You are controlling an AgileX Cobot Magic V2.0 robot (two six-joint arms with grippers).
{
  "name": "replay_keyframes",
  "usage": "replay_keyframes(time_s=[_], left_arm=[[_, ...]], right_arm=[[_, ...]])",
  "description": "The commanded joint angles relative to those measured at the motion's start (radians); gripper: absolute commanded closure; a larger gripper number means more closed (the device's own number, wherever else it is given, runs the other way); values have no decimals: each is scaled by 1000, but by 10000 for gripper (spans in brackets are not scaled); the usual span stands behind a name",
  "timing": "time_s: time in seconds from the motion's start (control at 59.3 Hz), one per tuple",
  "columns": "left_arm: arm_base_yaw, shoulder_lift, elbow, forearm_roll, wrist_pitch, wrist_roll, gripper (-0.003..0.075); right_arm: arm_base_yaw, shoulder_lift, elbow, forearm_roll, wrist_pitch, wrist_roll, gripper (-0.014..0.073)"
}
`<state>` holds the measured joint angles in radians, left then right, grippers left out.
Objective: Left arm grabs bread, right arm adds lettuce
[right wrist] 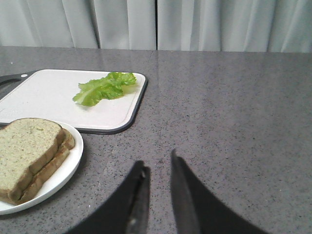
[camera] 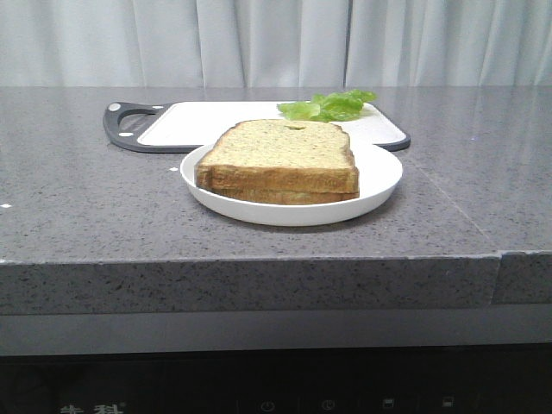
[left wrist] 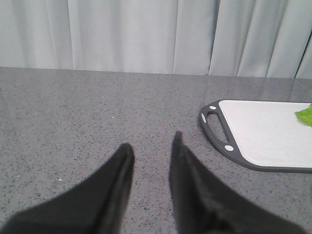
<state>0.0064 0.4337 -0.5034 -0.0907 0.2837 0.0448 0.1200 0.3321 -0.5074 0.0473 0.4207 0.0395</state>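
Note:
The bread is a thick toasted slice lying on top of a thinner slice on a white plate at the counter's middle. It also shows in the right wrist view. The lettuce lies on the far right part of a white cutting board; it also shows in the right wrist view. Neither arm shows in the front view. My left gripper is open and empty over bare counter, left of the board. My right gripper is open and empty, right of the plate.
The cutting board has a dark rim and a handle at its left end. The grey speckled counter has a front edge near the camera and a seam at the right. Pale curtains hang behind.

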Motion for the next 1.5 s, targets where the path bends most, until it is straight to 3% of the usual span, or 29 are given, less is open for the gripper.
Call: replay_keyframes(time_s=[0.0,0.067,0.135,0.321,0.422,0.692,1.046,1.249,1.485], left_arm=[[-3,11,-36,-2,-68,-9,230],[-3,11,-34,-2,-68,-9,124],[-3,13,-34,-2,-74,-9,100],[-3,42,-36,-117,-95,-9,101],[-19,104,-68,-151,-41,-9,101],[-220,466,-331,-181,209,-9,101],[-494,922,-666,-241,320,-9,101],[-588,1114,-823,-252,356,-9,101],[-607,1231,-895,-275,382,-9,101]], right_arm=[[-5,16,-37,-13,-75,-11,207],[-5,16,-37,-13,-74,-11,134],[-5,16,-37,-13,-70,-11,118],[-5,16,-37,-13,-67,-11,120],[-5,16,-37,-13,-64,-11,120],[-5,16,-37,-13,-62,-11,120],[-5,16,-37,-13,-57,-11,120],[-5,16,-37,-14,-57,-11,120],[-5,16,-37,-17,-57,-11,120]])
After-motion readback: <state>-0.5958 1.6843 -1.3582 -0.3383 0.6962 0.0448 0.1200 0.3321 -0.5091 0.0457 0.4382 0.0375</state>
